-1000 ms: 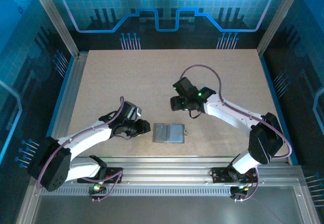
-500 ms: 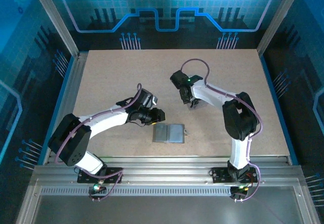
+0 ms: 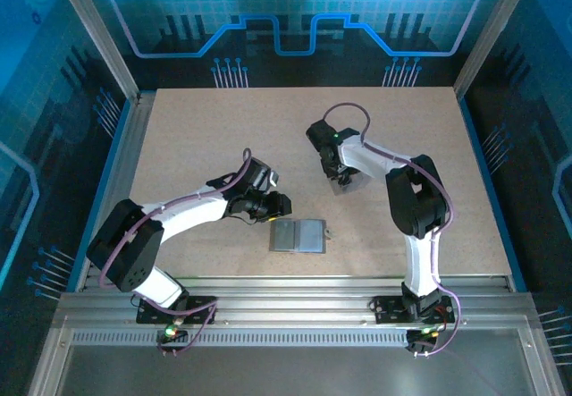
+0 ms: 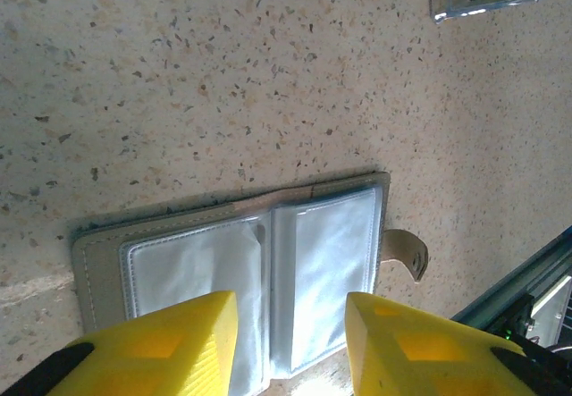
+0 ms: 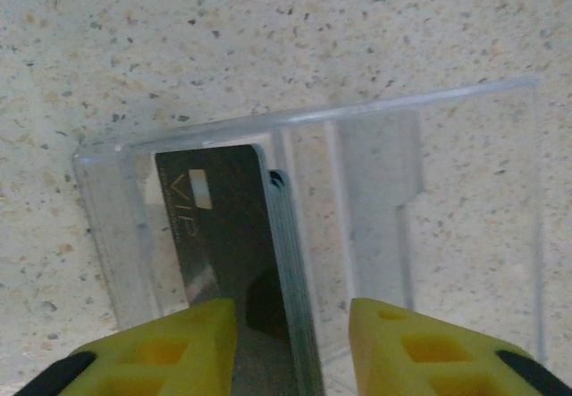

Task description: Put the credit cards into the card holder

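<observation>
Right wrist view shows the right gripper half-closed astride the credit cards, hold impossible to tell; tightly packed, several may lift together.

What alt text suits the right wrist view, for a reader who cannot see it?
A stack of credit cards, a dark one lettered VIP facing the camera, sits in a clear plastic box on a speckled table. The yellow fingers of the right gripper frame the stack from the bottom edge.

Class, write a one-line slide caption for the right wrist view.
Right gripper straddling black-fronted credit cards standing in a clear box on speckled table.
</observation>
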Tool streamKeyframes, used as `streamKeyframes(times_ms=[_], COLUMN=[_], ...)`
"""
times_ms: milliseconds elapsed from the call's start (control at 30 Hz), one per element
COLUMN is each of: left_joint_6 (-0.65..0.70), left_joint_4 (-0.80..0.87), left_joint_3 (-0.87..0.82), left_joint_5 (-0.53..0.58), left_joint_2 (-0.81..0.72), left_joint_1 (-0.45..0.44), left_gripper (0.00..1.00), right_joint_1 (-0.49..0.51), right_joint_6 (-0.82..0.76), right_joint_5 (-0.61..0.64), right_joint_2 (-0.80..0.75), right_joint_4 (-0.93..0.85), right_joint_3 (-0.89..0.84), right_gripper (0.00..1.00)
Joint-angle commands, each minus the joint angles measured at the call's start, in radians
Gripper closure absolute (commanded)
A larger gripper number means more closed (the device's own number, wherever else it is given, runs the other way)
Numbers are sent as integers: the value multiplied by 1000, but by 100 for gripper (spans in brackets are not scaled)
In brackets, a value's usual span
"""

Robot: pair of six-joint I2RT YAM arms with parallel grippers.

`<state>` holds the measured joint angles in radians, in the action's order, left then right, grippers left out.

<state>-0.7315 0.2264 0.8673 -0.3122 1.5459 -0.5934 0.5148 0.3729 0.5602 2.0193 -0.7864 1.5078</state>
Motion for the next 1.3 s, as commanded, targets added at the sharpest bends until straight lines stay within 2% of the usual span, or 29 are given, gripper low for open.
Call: streamKeyframes(times_ms=[0,100,200,533,600,700,767,900,1267], left_joint_6=[3,1,1,4,4,4,4,-3,-2], left_joint_4=[-13,-12,-12,-6,-6,-7,-10,-28,-19], left_joint_3=[-10,-13,-17,-7,-8,-15,-21,-28,-26], left_joint_5=[-19,-16,-14,-5,-4,-3,-1,-6,0], left_joint_2=[9,5,3,-1,-3,-7,-9,0,0], left_joint_1=[-5,-5,-5,-3,-3,-2,-3,-3,-2], left_gripper=[62,62,62,62,62,62,62,62,63], right_joint_1=[-6,0,21,103,122,151,159,178,186], right_joint_6=[-7,7,21,112,122,129,124,121,104], right_joint_5=[-75,-124,-152,-209,-181,-52,-12,59,81], right_joint_2=[32,29,15,32,31,49,63,86,76], right_joint_4=[2,7,7,-8,-24,-92,-120,-155,-164], right_joint_3=[18,6,-5,27,41,84,104,131,144], right_gripper=[64,71,74,73,70,62,60,60,66])
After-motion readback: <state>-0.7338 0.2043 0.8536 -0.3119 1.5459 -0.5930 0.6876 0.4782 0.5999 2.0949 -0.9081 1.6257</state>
